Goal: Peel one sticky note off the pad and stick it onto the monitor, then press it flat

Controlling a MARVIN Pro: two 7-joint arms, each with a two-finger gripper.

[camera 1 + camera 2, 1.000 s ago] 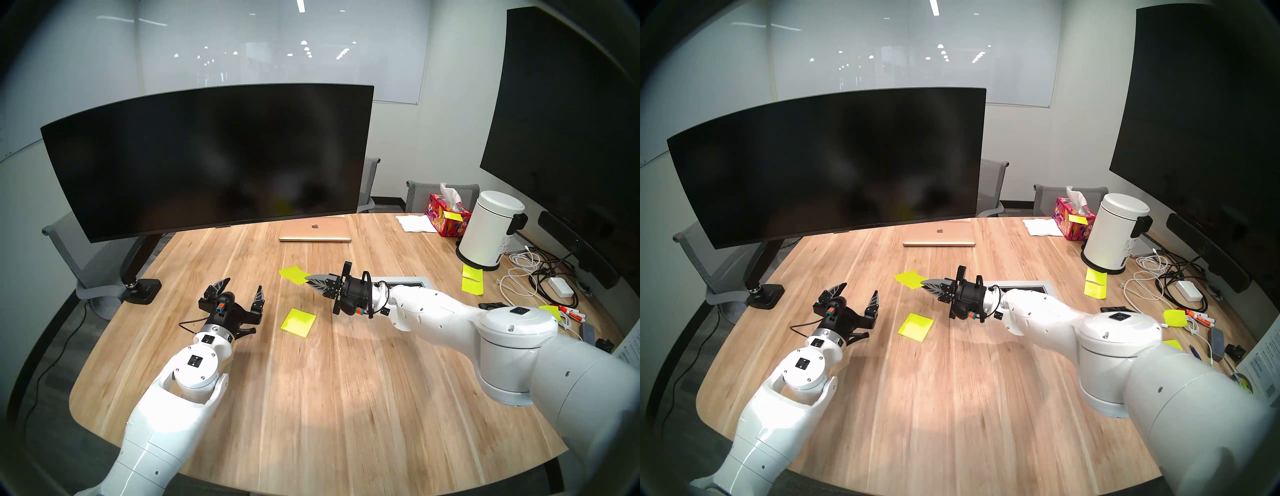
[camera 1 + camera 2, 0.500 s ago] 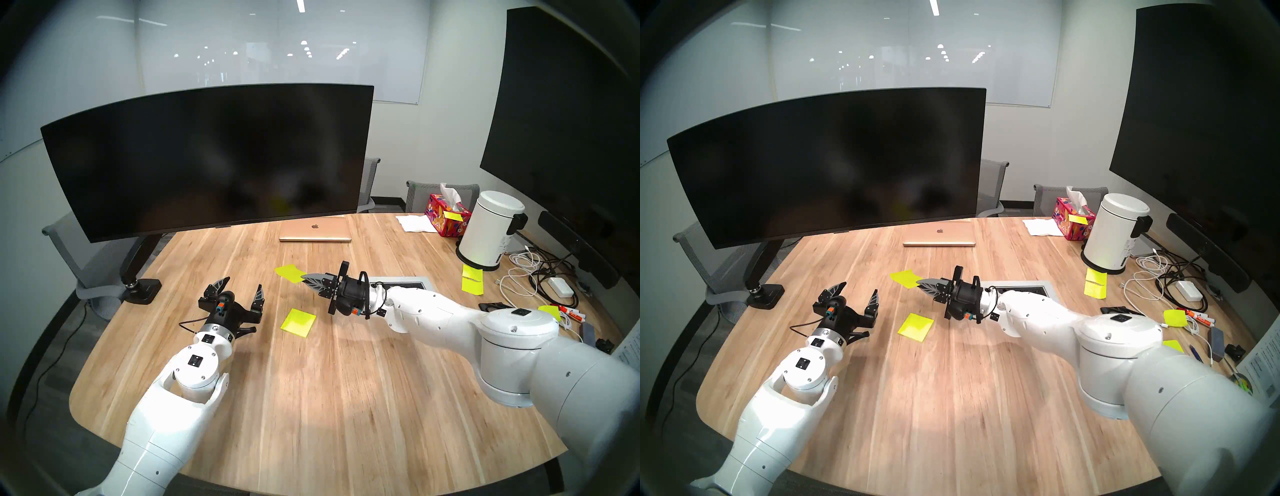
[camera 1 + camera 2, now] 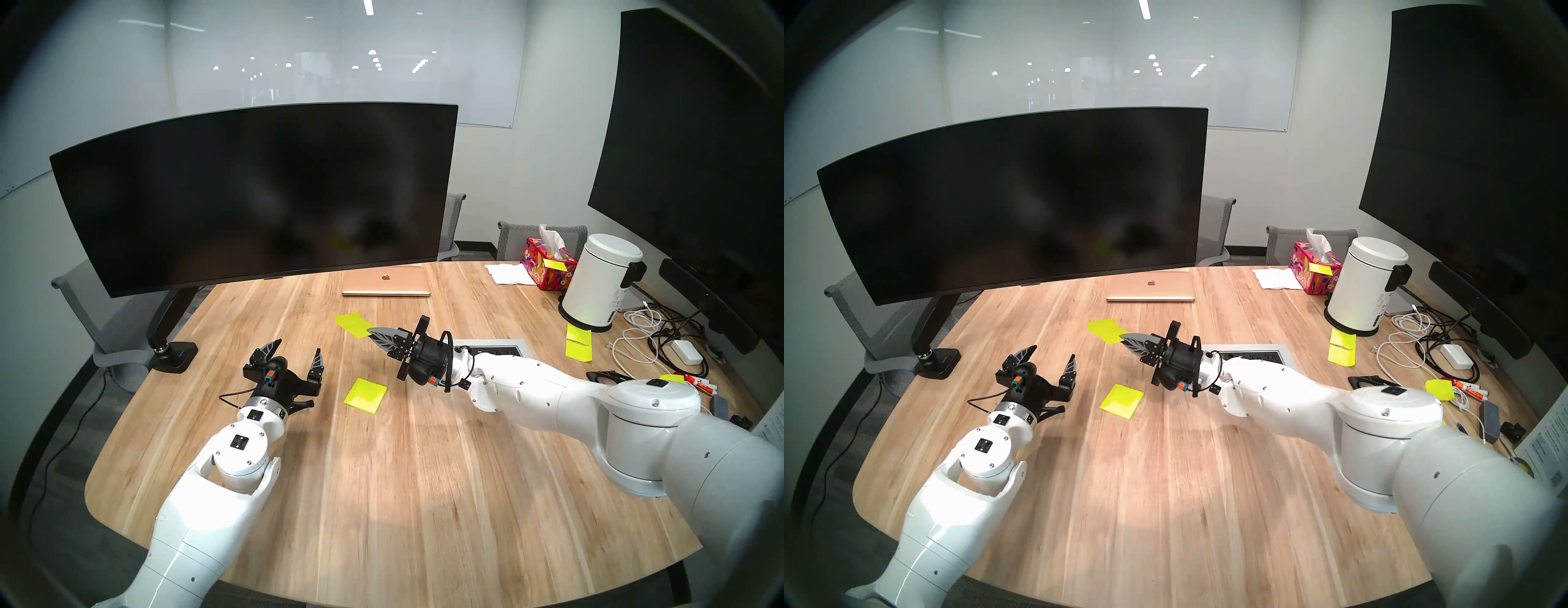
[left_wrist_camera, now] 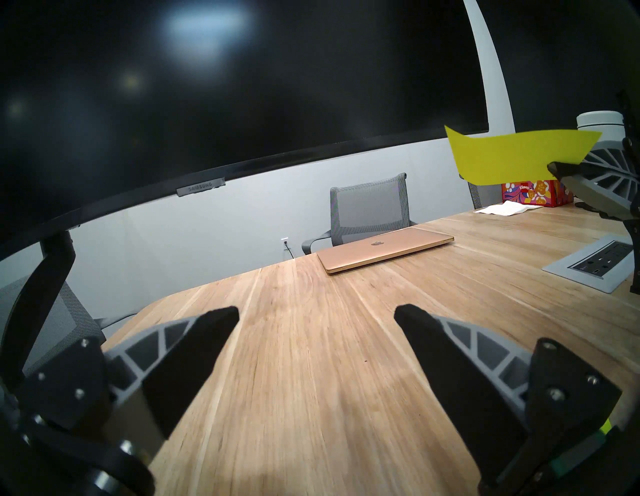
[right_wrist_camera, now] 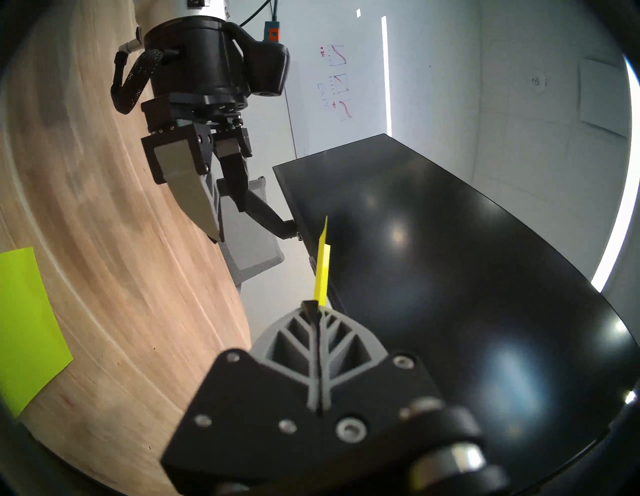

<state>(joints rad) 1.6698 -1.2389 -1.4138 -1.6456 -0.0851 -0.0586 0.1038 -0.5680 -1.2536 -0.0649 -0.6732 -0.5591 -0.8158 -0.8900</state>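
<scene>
My right gripper (image 3: pixel 371 331) (image 3: pixel 1124 338) is shut on one corner of a neon yellow-green sticky note (image 3: pixel 353 324) (image 3: pixel 1106 330) and holds it in the air above the table, in front of the wide curved black monitor (image 3: pixel 254 195) (image 3: pixel 1013 199). The note shows edge-on in the right wrist view (image 5: pixel 322 272) and broadside in the left wrist view (image 4: pixel 512 157). The pad (image 3: pixel 365 395) (image 3: pixel 1122 401) lies flat on the table between both grippers. My left gripper (image 3: pixel 297 350) (image 3: pixel 1050 358) (image 4: pixel 317 317) is open and empty, left of the pad.
A closed gold laptop (image 3: pixel 386 282) lies under the monitor's right end. A tissue box (image 3: pixel 547 263), a white bin (image 3: pixel 602 282), loose yellow sheets (image 3: pixel 578 343), cables and markers crowd the right side. A power outlet panel (image 3: pixel 505 348) sits in the table. A large wall screen (image 3: pixel 687 140) hangs right.
My right gripper has moved a little up and to the left with the sticky note, toward the monitor. The left arm and the pad have not moved.
</scene>
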